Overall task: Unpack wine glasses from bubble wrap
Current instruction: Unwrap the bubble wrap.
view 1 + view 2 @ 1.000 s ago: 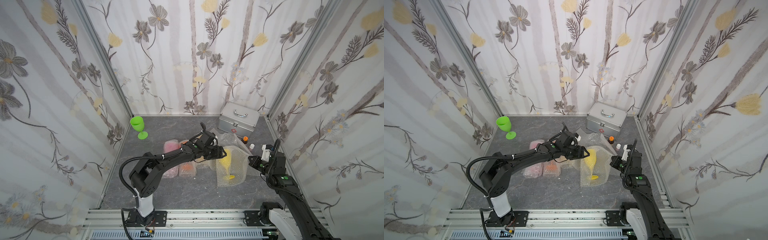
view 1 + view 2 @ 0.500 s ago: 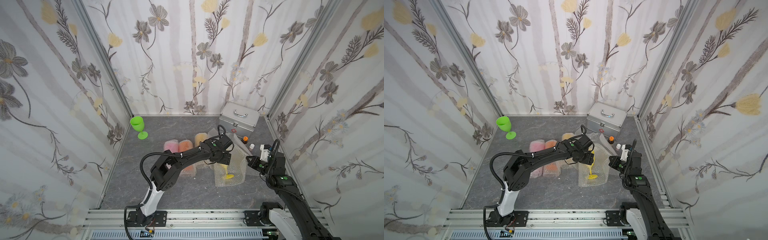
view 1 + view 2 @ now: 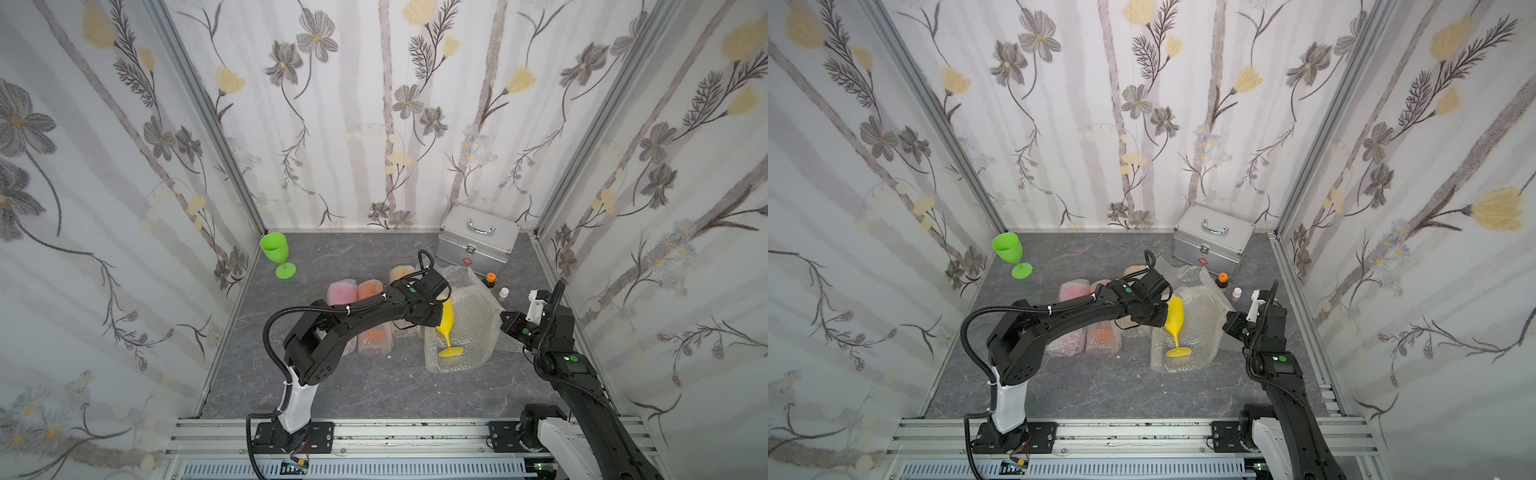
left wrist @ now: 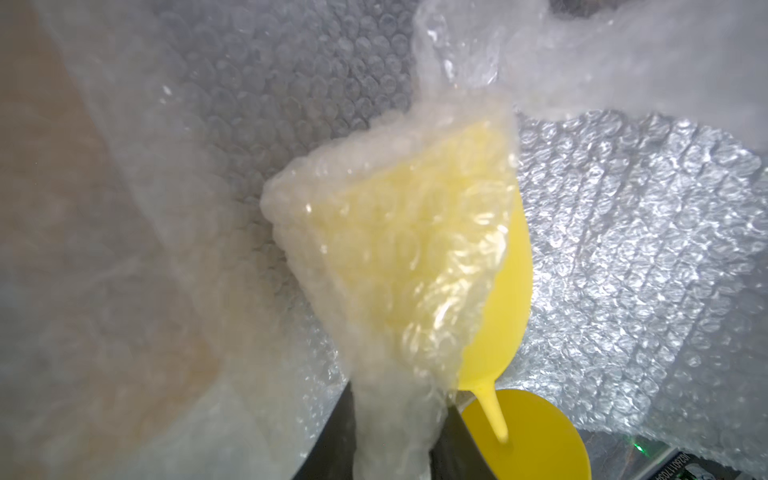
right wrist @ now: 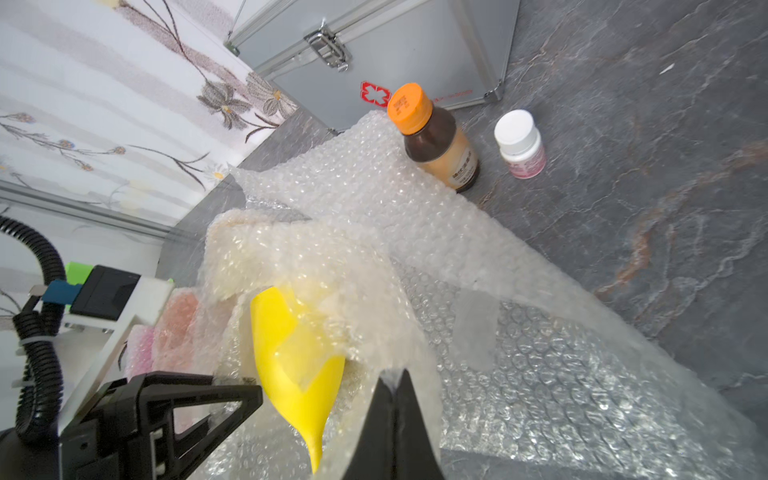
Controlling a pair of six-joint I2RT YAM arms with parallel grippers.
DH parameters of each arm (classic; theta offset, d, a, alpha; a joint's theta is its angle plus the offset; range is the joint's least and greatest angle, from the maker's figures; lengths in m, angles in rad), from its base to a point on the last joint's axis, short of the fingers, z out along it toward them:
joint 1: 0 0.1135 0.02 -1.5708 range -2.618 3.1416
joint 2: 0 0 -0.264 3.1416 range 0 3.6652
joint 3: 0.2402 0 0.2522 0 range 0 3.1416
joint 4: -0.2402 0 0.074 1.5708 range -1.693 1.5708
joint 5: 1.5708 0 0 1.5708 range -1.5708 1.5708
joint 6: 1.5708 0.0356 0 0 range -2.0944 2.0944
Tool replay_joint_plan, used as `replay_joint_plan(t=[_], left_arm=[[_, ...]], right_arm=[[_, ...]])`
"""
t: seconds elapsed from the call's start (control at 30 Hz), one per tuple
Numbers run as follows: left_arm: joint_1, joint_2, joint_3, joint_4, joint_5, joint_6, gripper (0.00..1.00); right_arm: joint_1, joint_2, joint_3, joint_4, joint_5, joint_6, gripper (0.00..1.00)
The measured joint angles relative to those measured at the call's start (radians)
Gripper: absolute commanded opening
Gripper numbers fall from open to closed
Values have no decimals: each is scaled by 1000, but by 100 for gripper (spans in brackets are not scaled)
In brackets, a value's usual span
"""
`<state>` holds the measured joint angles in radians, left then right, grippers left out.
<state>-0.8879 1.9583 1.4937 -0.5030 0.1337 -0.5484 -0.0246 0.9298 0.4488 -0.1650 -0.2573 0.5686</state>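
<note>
My left gripper (image 4: 401, 411), wide open a second ago above the yellow goblet's wrap, now reaches across the wrapped rolls, its jaws drawn in on a bunched fold of bubble wrap (image 4: 395, 266). That fold drapes over the bowl of the yellow goblet (image 3: 447, 322). The goblet leans on the opened sheet with its round foot toward me and its stem bare. I cannot tell whether the bowl is lifted or only propped.

My right gripper (image 5: 392, 376) is closed tight on the sheet's right edge, holding it up. With one side held and the other gripped, I judge this flap to be the last cover on the goblet. Peeling it back should free the second glass.

The green goblet (image 3: 275, 249) stands upright and bare by the left wall, well apart. Three rolls lie side by side under my left arm, showing pink (image 3: 343, 291), orange (image 3: 368, 291) and amber (image 3: 400, 272), all still wrapped.

A brown bottle (image 5: 436, 141) with an orange cap stands right at the sheet's far edge, with a small white bottle (image 5: 519, 145) just beside it and a metal case (image 3: 478, 245) behind. A hard tug on the sheet could tip the brown bottle. The fold also clings to the bowl, so the goblet may drag along with it.
</note>
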Motion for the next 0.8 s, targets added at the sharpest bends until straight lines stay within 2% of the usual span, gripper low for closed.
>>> replay_joint_plan(t=[0.17,0.43,0.7,0.8], left_arm=[[32,-60,-98,119,27,-10,19],[35,-68,-93,217,10,38,6],[89,-31,-67,261,2,52,5],[114,-1,-60,288,39,49,5]], right_arm=[[-57,-31,-18,0,50,15,0],[-105,-23,-28,8,76,23,0],[-163,38,-40,15,106,23,0],[-178,74,-44,20,114,23,0]])
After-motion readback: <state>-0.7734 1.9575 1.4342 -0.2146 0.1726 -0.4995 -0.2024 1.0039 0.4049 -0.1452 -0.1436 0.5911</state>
